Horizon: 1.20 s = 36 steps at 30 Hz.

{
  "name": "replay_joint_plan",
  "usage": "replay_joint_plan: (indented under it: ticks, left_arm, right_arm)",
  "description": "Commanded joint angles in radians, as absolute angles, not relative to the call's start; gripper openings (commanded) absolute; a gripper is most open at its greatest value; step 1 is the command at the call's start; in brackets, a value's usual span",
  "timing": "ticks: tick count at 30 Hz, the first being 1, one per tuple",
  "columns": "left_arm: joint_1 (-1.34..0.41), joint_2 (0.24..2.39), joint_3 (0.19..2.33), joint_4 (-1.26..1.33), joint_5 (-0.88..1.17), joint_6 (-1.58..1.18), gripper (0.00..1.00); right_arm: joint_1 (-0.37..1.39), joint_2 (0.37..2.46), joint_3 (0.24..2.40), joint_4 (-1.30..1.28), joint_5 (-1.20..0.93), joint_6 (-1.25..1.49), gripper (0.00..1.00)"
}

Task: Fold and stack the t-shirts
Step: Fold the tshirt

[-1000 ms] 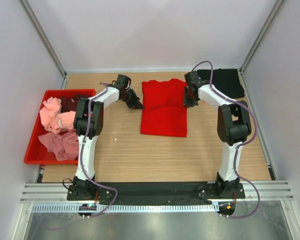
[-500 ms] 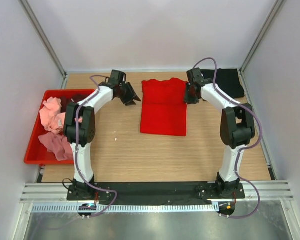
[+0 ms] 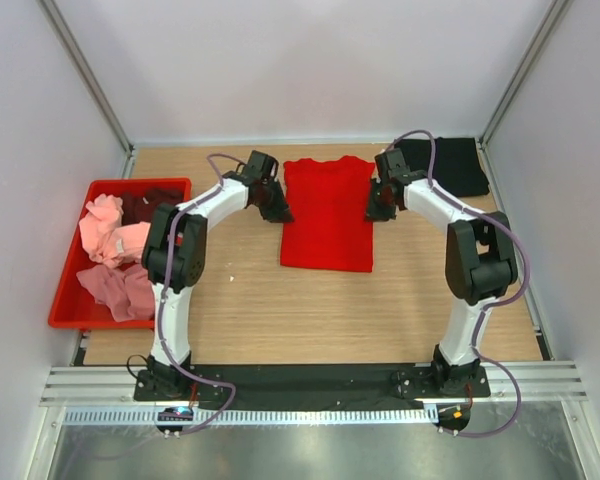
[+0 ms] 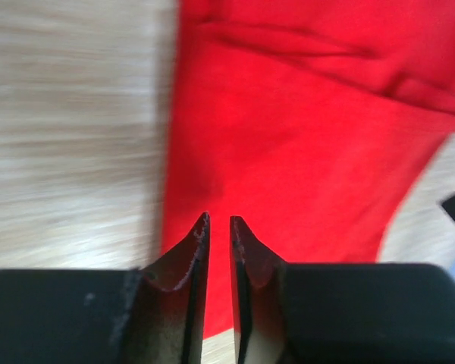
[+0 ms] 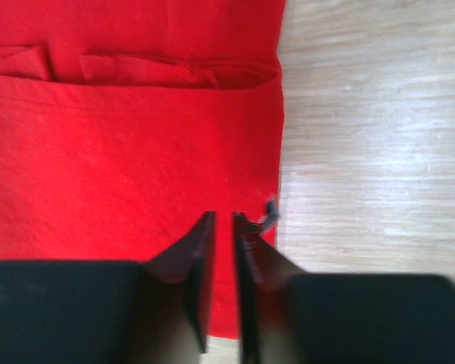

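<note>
a: where is the red t-shirt [image 3: 327,215]?

b: it lies flat on the wooden table [image 3: 280,310], centre and toward the far side, a long rectangle with its sleeves tucked in. a black t-shirt [image 3: 450,165] sits folded in the far right corner. pink t-shirts [image 3: 105,235] are heaped in the red crate [image 3: 120,183] at the left.

a: and the arms?

b: one is at each long side of the red cloth. the left gripper [image 4: 218,220] points down over the shirt's left edge and the right gripper [image 5: 222,216] over its right edge. each pair of fingers is drawn almost together, with a thin slit between them. nothing shows pinched in either slit. i cannot tell whether the tips touch the fabric.

a: how will the shirt behave when it is lifted?

b: it looks light, thin and limp, so it should sag and drape from wherever it is held. it will not slip much, but loose layers could slide apart.

a: where is the best place to hold it?

b: right at the side edges, both at the same height, catching every layer including the tucked sleeve. a bite on the top layer alone would probably pull the fold open — matched grips on both edges should keep the next fold square.
</note>
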<state>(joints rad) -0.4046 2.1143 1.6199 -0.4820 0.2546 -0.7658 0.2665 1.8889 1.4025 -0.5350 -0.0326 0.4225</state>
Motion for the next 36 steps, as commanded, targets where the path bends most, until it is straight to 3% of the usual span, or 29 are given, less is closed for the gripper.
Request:
replay_joint_plan:
  ticks: [1, 4, 11, 24, 28, 36]
  left_arm:
    - [-0.397, 2.067, 1.638, -0.561, 0.184, -0.71, 0.18]
    - [-0.397, 1.961, 1.522, -0.554, 0.17, -0.681, 0.22]
    - [-0.416, 1.793, 1.232, -0.342, 0.4, -0.721, 0.22]
    - [-0.436, 1.816, 0.997, -0.255, 0.379, -0.759, 0.21]
    - [-0.436, 1.753, 1.0, -0.294, 0.364, -0.753, 0.27]
    - [-0.434, 1.735, 1.057, -0.387, 0.278, -0.736, 0.38]
  right_arm:
    - [0.27, 1.872, 1.431, -0.581, -0.025, 0.43, 0.27]
    - [0.268, 1.781, 1.35, -0.618, -0.072, 0.437, 0.3]
    - [0.268, 1.605, 1.123, -0.537, -0.271, 0.437, 0.25]
    - [0.268, 1.626, 0.954, -0.472, -0.129, 0.408, 0.24]
    - [0.27, 1.58, 0.937, -0.508, -0.106, 0.406, 0.25]
    - [0.259, 1.494, 0.867, -0.457, -0.179, 0.448, 0.47]
